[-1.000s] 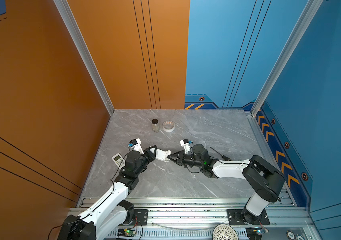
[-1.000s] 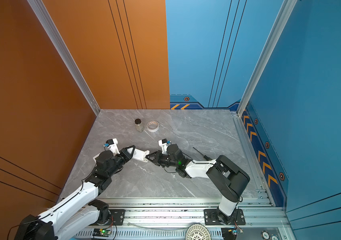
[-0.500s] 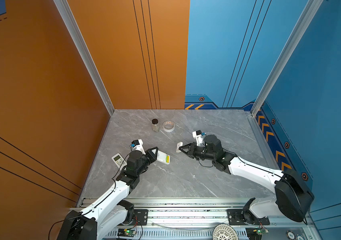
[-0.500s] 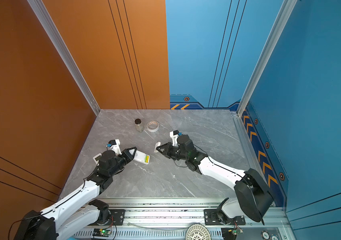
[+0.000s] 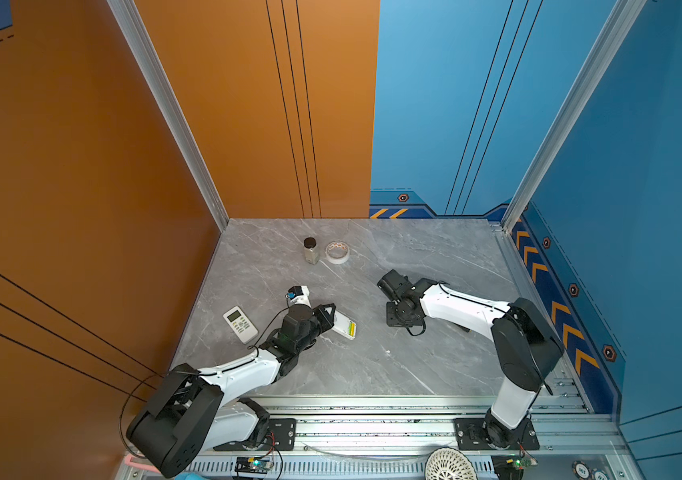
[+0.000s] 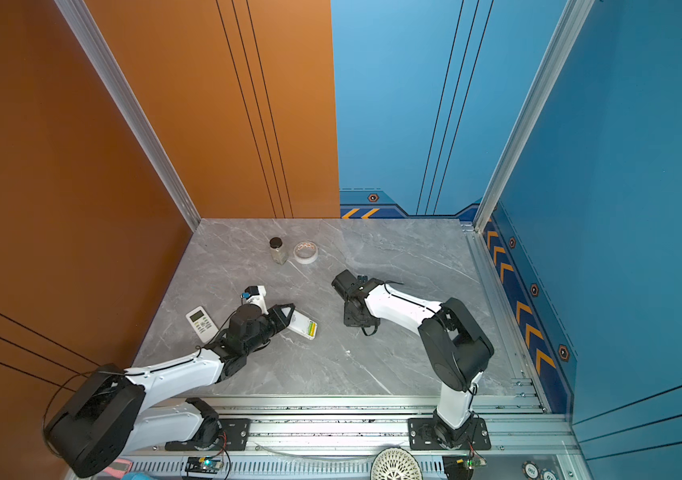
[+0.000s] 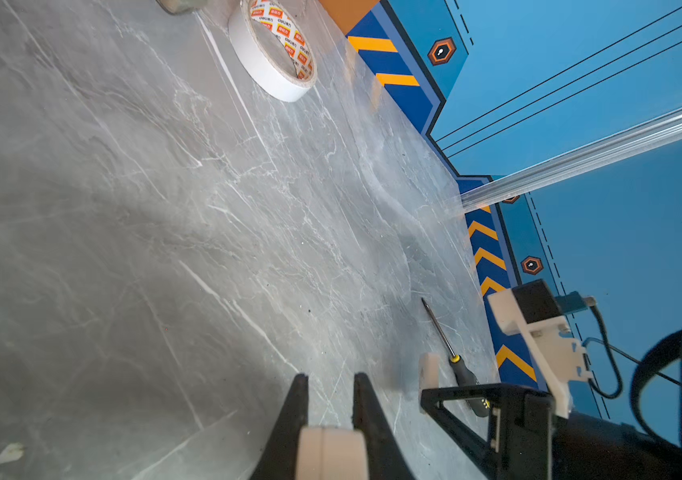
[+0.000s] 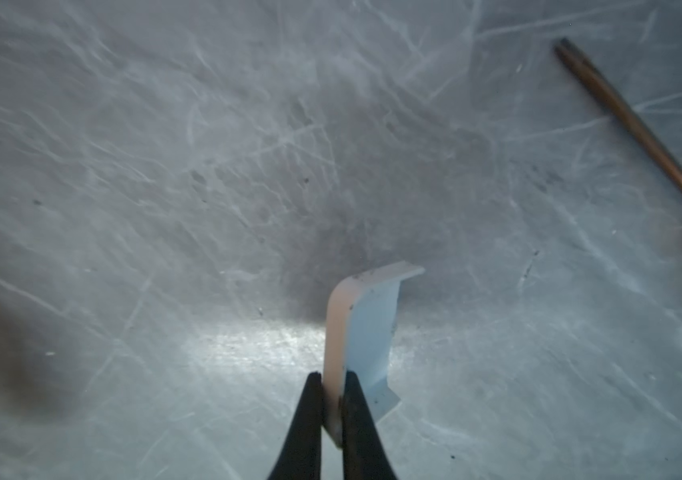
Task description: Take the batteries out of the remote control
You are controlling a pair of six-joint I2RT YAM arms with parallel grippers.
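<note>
1. So, the left gripper point(image 5: 331, 318) is clamped on one end of a flat white plastic remote control point(image 5: 342, 325). It holds it low over the grey marble-look tabletop point(image 5: 372, 374), back side facing up. In the left wrist view its black fingers point(image 7: 298, 399) sit on either side of the remote's rounded white edge.
2. The battery bay at the free end of that remote is uncovered, and the batteries point(image 5: 350, 329) are in it. They lie side by side, one bright green slim cylinder and one yellow one. You can spot them in both top views.
3. The right gripper point(image 8: 333, 382) points down at the table, well apart from the remote. Its jaws are pressed onto a thin curved white plastic battery cover point(image 8: 366, 328). The cover is held on edge and its far end is close to the surface, but I can't tell if it actually touches.
4. A screwdriver with a black-and-yellow handle and thin metal shaft point(image 7: 451, 357) lies flat on the table just beside the right gripper. In the top views it's mostly hidden under the right arm.
5. A second white remote with a small screen and buttons point(image 5: 240, 324) lies face up on the table. It's near the left arm, on the far side from the held one, and nothing is touching it.
6. Toward the back wall a small clear glass jar with a dark lid point(image 5: 310, 250) stands upright. There's something pale inside, too small to say what. Just beside it a roll of white tape point(image 5: 337, 252) lies flat
</note>
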